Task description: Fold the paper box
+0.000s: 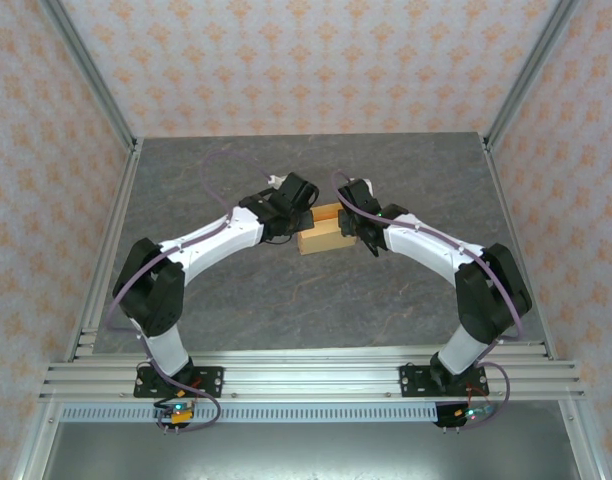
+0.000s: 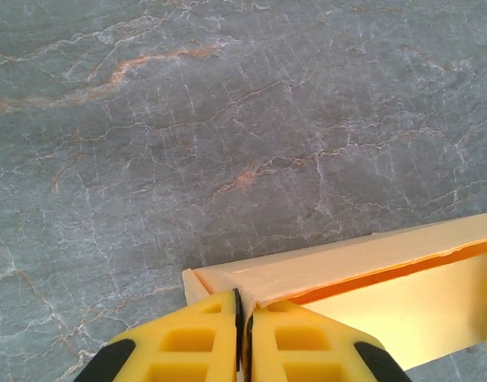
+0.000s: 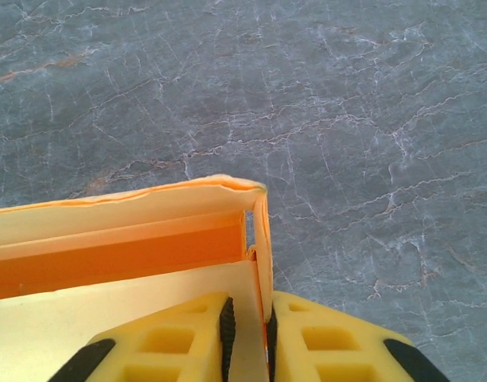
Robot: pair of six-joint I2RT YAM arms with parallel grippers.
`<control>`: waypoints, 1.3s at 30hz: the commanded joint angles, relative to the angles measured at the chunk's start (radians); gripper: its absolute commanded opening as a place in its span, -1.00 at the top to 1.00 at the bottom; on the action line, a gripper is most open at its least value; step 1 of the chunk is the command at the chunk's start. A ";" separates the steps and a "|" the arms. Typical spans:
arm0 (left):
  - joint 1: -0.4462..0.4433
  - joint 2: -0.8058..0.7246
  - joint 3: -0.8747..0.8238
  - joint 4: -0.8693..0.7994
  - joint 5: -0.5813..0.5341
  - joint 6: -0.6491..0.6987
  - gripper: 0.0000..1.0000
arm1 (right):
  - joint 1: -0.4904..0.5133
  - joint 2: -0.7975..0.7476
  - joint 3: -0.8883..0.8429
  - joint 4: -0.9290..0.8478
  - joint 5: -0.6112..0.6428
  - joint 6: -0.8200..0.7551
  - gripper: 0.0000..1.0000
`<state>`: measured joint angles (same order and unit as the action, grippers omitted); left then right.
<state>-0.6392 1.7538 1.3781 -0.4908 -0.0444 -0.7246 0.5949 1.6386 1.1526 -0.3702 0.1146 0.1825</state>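
Because both arms meet over one small piece of thin cardboard, the top external view already hints at the main hazard. The paper box (image 1: 320, 240) sits near the middle of the grey marbled table (image 1: 286, 300), with the left gripper (image 1: 306, 220) at its left end and the right gripper (image 1: 350, 226) at its right end. Any pull apart could tear or flatten it.

From the left wrist, the left gripper (image 2: 242, 309) is clenched on the corner of the paper box (image 2: 371, 274), its yellow fingers (image 2: 188, 342) meeting with only card between them. The bite is at the very edge, so the wall could slip out, or crease if the wrist twists.

From the right wrist, the right gripper (image 3: 249, 314) stands slightly open around the upright end wall of the paper box (image 3: 108, 211). The top rim looks ragged at that corner and the grip is not closed. An open grip would probably let the wall spring outward and undo the fold.
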 commanded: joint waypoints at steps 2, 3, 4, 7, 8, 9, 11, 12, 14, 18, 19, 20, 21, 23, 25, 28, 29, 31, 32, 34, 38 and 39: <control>-0.004 0.019 0.027 -0.021 0.028 0.007 0.81 | 0.001 -0.021 -0.010 -0.058 0.021 -0.038 0.48; -0.004 0.021 0.021 -0.014 0.033 0.004 0.81 | -0.002 -0.022 -0.005 -0.064 0.011 -0.044 0.46; -0.005 0.021 0.015 -0.006 0.038 0.000 0.82 | -0.005 -0.022 -0.004 -0.066 -0.001 -0.047 0.43; -0.004 0.021 0.012 0.001 0.039 -0.002 0.82 | -0.007 -0.017 -0.007 -0.071 -0.036 -0.063 0.25; -0.004 0.021 0.013 0.000 0.038 -0.001 0.82 | -0.007 -0.017 -0.008 -0.073 -0.048 -0.068 0.20; -0.004 0.021 0.015 -0.002 0.037 0.002 0.82 | -0.007 -0.017 -0.008 -0.076 -0.056 -0.073 0.15; -0.004 0.022 0.022 -0.010 0.034 0.009 0.82 | -0.007 -0.021 -0.011 -0.079 -0.056 -0.079 0.14; -0.004 0.024 0.024 -0.012 0.034 0.014 0.82 | -0.008 -0.023 -0.010 -0.080 -0.055 -0.083 0.14; -0.004 0.027 0.028 -0.017 0.031 0.019 0.82 | -0.012 -0.030 -0.006 -0.084 -0.054 -0.088 0.17; -0.004 0.033 0.027 -0.015 0.038 0.019 0.83 | -0.018 -0.023 0.009 -0.099 -0.089 -0.088 0.21; -0.004 0.033 0.027 -0.012 0.040 0.016 0.83 | -0.018 -0.020 0.006 -0.098 -0.094 -0.083 0.24; -0.004 0.034 0.027 -0.010 0.042 0.014 0.83 | -0.018 -0.017 0.006 -0.095 -0.105 -0.076 0.25; -0.004 0.036 0.029 -0.007 0.046 0.013 0.84 | -0.018 -0.013 0.003 -0.093 -0.116 -0.068 0.25; -0.005 0.040 0.033 -0.006 0.053 0.011 0.84 | -0.017 -0.007 0.001 -0.092 -0.141 -0.053 0.21; -0.005 0.042 0.039 -0.010 0.058 0.013 0.85 | -0.016 -0.007 -0.009 -0.082 -0.156 -0.042 0.19; -0.004 0.047 0.048 -0.019 0.061 0.015 0.86 | -0.016 -0.009 -0.026 -0.064 -0.158 -0.034 0.20; -0.005 0.049 0.050 -0.019 0.065 0.014 0.86 | -0.016 -0.007 -0.028 -0.064 -0.157 -0.030 0.23; -0.005 0.047 0.049 -0.018 0.078 0.008 0.86 | -0.016 -0.003 -0.035 -0.057 -0.152 -0.020 0.26; -0.005 0.046 0.049 -0.016 0.080 0.007 0.86 | -0.015 -0.001 -0.041 -0.054 -0.146 -0.016 0.28; -0.009 0.044 0.045 -0.018 0.076 0.008 0.86 | -0.016 0.004 -0.046 -0.048 -0.127 -0.003 0.33; -0.010 0.036 0.027 -0.017 0.074 0.007 0.88 | -0.015 0.005 -0.059 -0.034 -0.101 0.010 0.36; -0.010 0.032 0.022 -0.018 0.071 0.008 0.88 | -0.016 0.005 -0.059 -0.033 -0.096 0.010 0.36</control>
<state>-0.6346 1.7817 1.4055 -0.5022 -0.0299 -0.7136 0.5705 1.6253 1.1332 -0.3641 0.0265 0.1726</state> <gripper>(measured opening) 0.062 0.322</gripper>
